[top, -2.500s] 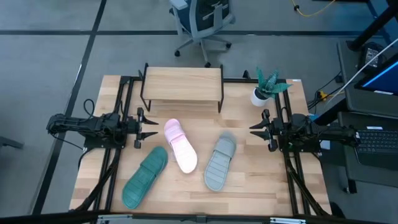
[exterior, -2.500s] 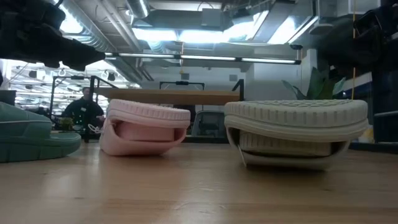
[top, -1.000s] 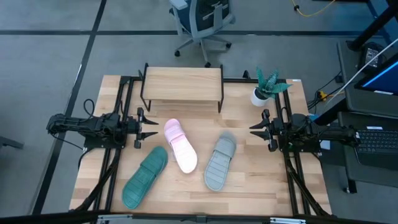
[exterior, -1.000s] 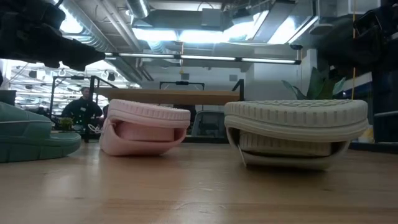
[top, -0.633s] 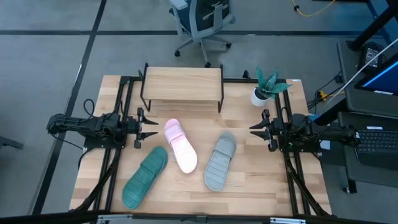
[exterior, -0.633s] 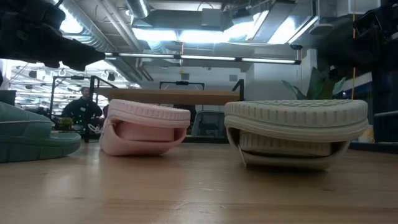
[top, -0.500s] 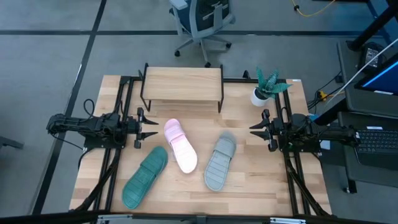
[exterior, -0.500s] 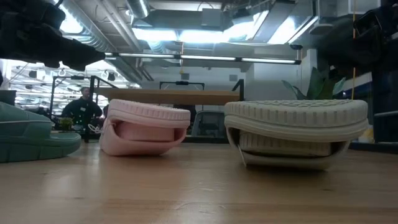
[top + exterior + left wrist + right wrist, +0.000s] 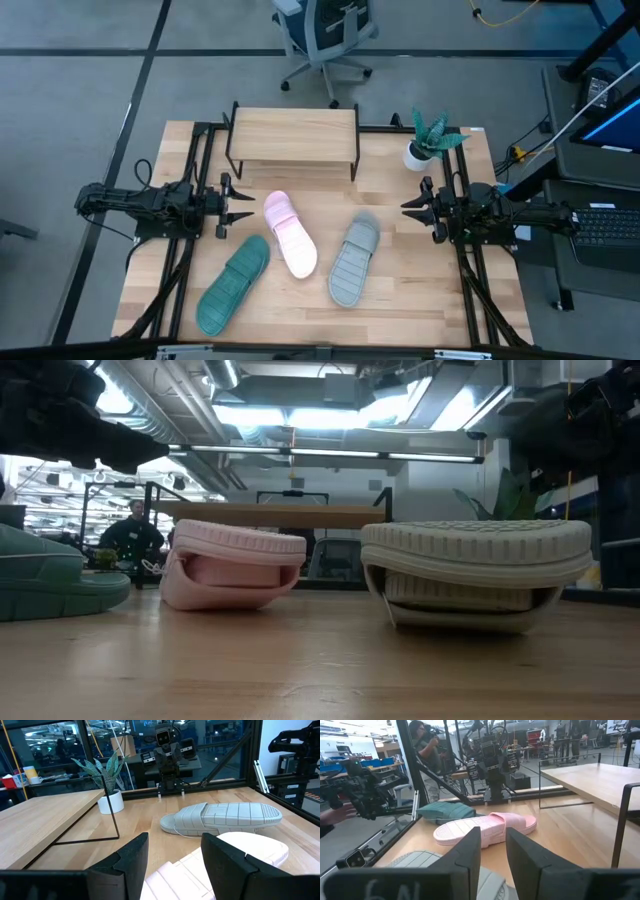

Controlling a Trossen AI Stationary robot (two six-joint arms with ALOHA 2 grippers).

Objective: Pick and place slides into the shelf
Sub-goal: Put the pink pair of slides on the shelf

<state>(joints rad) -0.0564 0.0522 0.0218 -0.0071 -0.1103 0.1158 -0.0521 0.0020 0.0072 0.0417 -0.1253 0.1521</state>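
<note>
Three slides lie right side up on the table: the pale pink slide (image 9: 291, 235) in the middle, the grey slide (image 9: 353, 262) to its right, the teal slide (image 9: 233, 284) toward the near-left. The shelf (image 9: 292, 135) stands on thin black legs at the table's far edge. My left gripper (image 9: 242, 208) is open at the table's left side, just left of the pink slide (image 9: 252, 845). My right gripper (image 9: 410, 208) is open at the right side, a little beyond the grey slide (image 9: 417, 862). Neither touches anything.
A small potted plant (image 9: 428, 140) in a white pot stands at the far right, beside the shelf. Black frame rails (image 9: 195, 180) run along both table sides. An office chair (image 9: 325, 35) is beyond the far edge. A person (image 9: 425, 750) shows in the room beyond the table's left side.
</note>
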